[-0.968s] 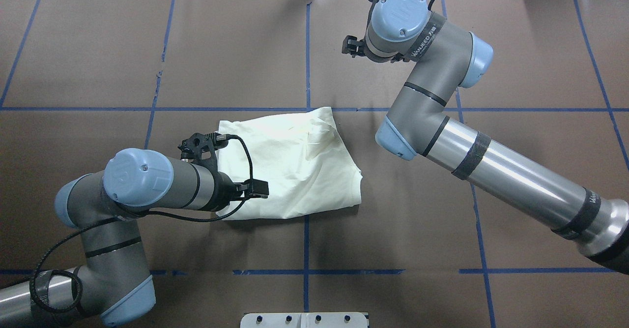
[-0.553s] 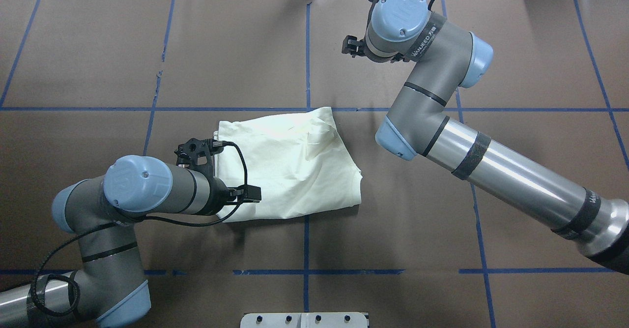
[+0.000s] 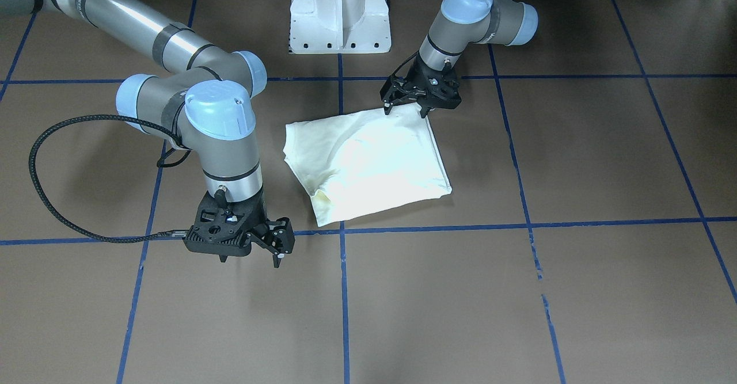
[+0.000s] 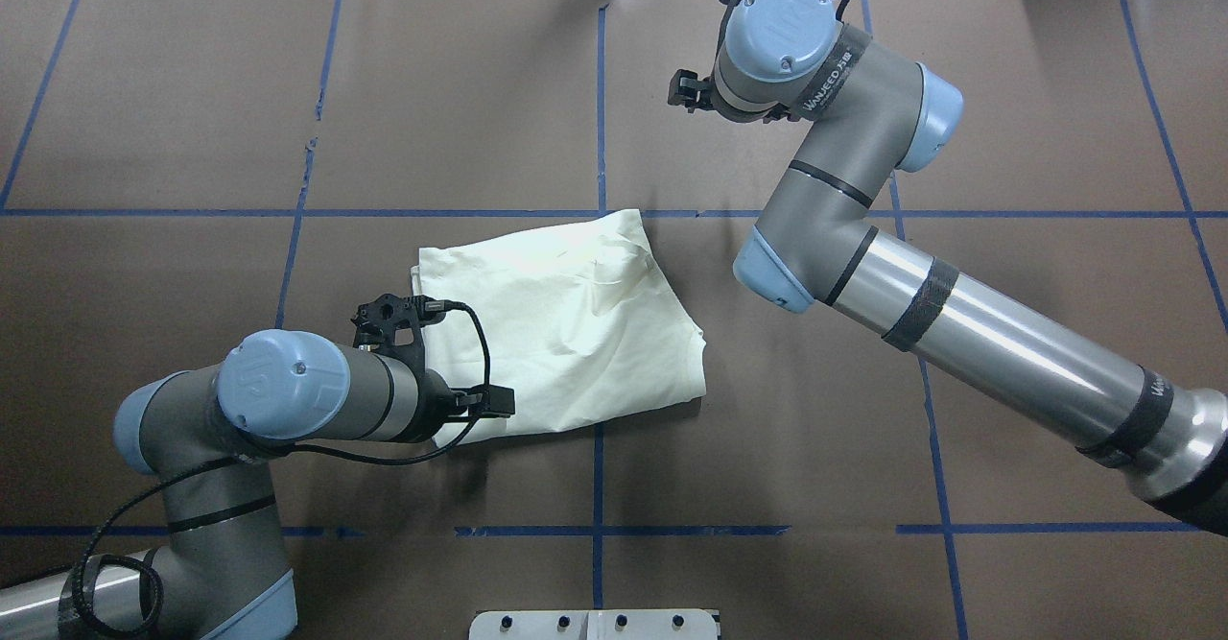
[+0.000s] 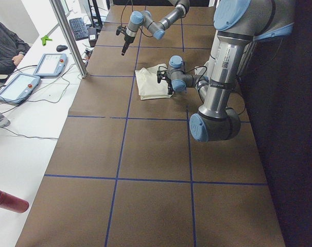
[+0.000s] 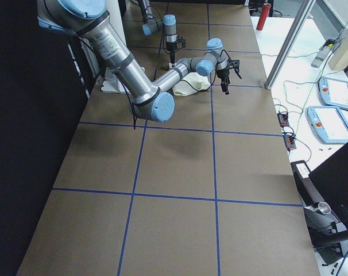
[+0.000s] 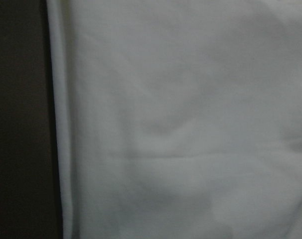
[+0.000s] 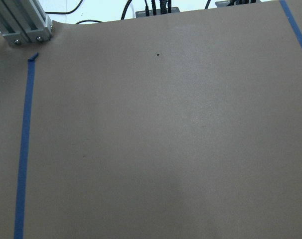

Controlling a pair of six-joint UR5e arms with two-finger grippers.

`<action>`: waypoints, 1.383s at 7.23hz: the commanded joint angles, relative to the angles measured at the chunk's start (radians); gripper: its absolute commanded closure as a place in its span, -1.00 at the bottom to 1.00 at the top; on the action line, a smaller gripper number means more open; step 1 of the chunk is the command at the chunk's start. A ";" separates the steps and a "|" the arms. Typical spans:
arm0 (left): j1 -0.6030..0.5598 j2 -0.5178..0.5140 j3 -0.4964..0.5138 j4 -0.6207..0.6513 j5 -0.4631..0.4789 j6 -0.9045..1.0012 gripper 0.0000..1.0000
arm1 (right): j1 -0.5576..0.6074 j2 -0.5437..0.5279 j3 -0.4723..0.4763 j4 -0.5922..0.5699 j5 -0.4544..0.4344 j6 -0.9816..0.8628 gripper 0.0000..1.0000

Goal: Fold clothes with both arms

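Ok so here's what I'm looking at. The cream T-shirt (image 4: pixel 576 323) is lying about mid tabletop (image 4: pixel 815 410), folded into a rough rectangle with the plain side up. It's a bit wrinkled, and there's a rumpled corner on the side away from the robot. It sits right at a crossing of the blue tape lines (image 4: pixel 598 93).

The left arm (image 4: pixel 278 386) is bent in low over the shirt's edge on the robot's side. The left gripper (image 3: pixel 407 109) points straight down at that edge with its fingers (image 3: pixel 388 106) spread wide apart, so nothing's pinched between them. I honestly can't tell if the tips are touching the cloth or just above it. The wrist view from that arm is just a blurry wall of cream fabric with one hem running down its left side.

The right arm (image 4: pixel 998 333) reaches across to the far side of the tabletop. The right gripper (image 3: pixel 280 248) hangs over bare brown surface, well apart from the shirt. Its fingers are spread wide open.

The white pedestal base (image 3: pixel 339 12) sits behind the shirt.
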State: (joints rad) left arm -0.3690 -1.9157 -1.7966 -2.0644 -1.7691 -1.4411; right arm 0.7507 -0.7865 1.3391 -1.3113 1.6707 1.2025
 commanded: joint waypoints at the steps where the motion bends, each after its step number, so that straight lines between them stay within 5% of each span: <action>1: -0.025 -0.006 -0.033 0.060 -0.001 0.036 -1.00 | 0.016 0.000 0.000 -0.006 0.067 -0.003 -1.00; 4: -0.182 -0.014 -0.237 0.370 -0.016 0.279 -1.00 | 0.114 -0.028 0.030 -0.081 0.234 -0.188 -1.00; 7: -0.469 0.030 -0.242 0.423 -0.140 0.664 -1.00 | 0.351 -0.205 0.201 -0.239 0.439 -0.620 -1.00; 10: -0.791 0.183 -0.234 0.425 -0.282 1.139 -1.00 | 0.603 -0.422 0.250 -0.272 0.584 -1.037 -1.00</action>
State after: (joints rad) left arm -1.0215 -1.7995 -2.0355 -1.6418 -2.0062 -0.5047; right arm 1.2474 -1.1173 1.5775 -1.5730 2.1987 0.3379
